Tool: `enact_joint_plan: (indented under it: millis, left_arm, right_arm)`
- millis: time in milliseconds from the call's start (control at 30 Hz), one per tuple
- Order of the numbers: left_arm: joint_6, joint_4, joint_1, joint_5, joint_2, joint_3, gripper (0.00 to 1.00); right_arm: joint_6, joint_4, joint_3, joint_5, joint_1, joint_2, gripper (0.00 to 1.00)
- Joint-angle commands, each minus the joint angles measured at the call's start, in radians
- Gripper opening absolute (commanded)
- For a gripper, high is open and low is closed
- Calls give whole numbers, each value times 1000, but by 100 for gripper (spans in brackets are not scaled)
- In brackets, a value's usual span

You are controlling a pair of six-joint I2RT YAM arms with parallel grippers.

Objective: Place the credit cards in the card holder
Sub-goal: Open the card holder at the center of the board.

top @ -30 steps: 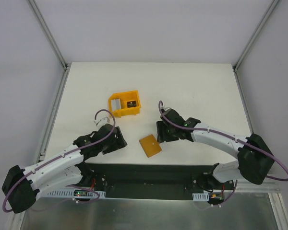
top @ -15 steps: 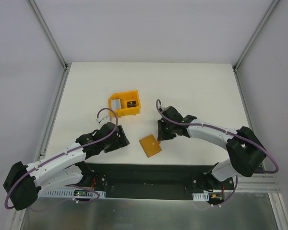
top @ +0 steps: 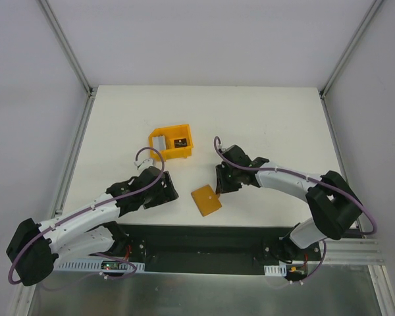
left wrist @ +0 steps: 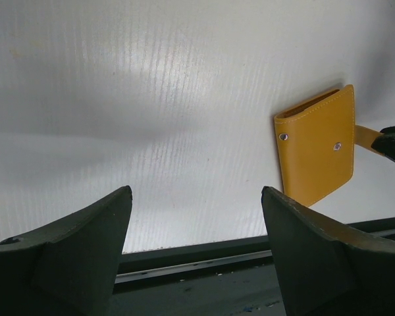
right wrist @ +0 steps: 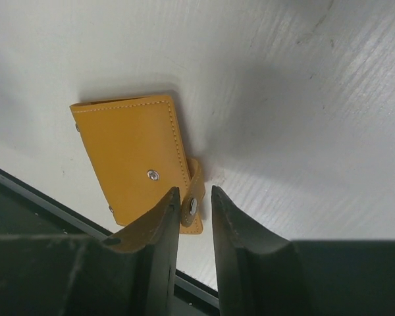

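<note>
1. Just now my right claw [right wrist: 194,192] is narrowing onto the snap tab [right wrist: 192,220] of the card holder [right wrist: 128,155] but does not grip it yet. The holder lies folded on the bench [right wrist: 283,99] near its front edge.
2. My left claw [left wrist: 196,194] hangs released beside it.
3. So unfolding comes next, I judge.

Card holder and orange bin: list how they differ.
The card holder is flat and folded, lying near the front edge of the table; the bin is an open-topped box with raised walls, farther back. The bin holds a grey card and a dark card; none lie on the card holder. Both are yellow-orange.
</note>
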Motion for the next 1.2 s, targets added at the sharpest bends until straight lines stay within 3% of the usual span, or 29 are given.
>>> enact_joint_plan:
  millis: [0, 67, 233, 433, 700, 1167]
  left_arm:
    - [9, 9, -9, 11, 4, 32, 78]
    - [6, 9, -8, 11, 1, 30, 78]
    - [14, 27, -8, 38, 13, 33, 79]
    - [17, 108, -8, 71, 25, 32, 81]
    - [20, 222, -6, 158, 166, 65, 80]
    - [-60, 458, -9, 319, 241, -2, 81]
  right_arm:
    - [-13, 19, -4, -33, -1, 24, 26]
    - [-13, 16, 0, -28, -1, 28, 22]
    - [-13, 0, 10, -40, -1, 16, 0]
    - [46, 11, 46, -123, -1, -44, 0]
    - [175, 97, -19, -134, 11, -144, 0]
    - [255, 138, -53, -99, 97, -191, 0]
